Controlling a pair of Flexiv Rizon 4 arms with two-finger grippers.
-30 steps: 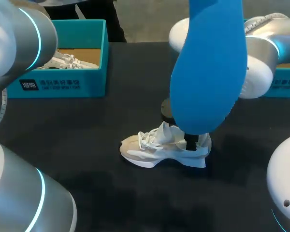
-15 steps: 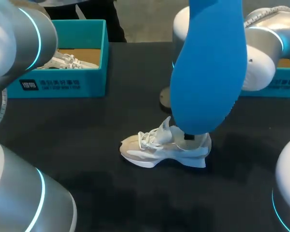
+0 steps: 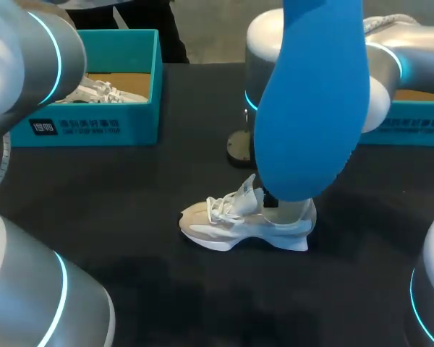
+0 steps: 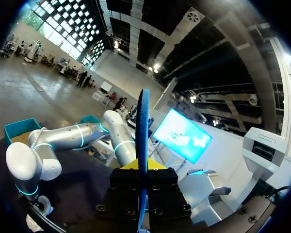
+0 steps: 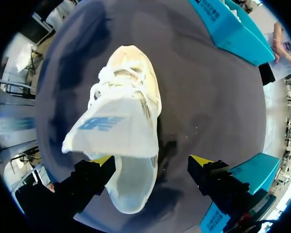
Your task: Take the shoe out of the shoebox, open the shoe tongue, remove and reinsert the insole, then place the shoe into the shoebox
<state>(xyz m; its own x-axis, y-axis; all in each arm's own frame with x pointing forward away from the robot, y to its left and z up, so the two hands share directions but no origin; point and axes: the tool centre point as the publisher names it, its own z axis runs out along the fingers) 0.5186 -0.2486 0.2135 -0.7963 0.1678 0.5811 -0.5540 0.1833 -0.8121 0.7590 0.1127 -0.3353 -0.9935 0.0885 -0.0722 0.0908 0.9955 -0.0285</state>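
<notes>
1. The white shoe (image 3: 246, 220) sits on its sole on the black table (image 3: 116, 217), with its tongue lifted.
2. The right gripper (image 5: 152, 162) hangs by the shoe's tongue, fingers spread wide and gripping nothing.
3. The left gripper (image 4: 143, 171), raised above the shoe, pinches the blue insole (image 3: 311, 101).
4. Behind the shoe stand a teal shoebox (image 3: 123, 123) to its left and a second shoebox (image 3: 419, 126) to its right.
</notes>
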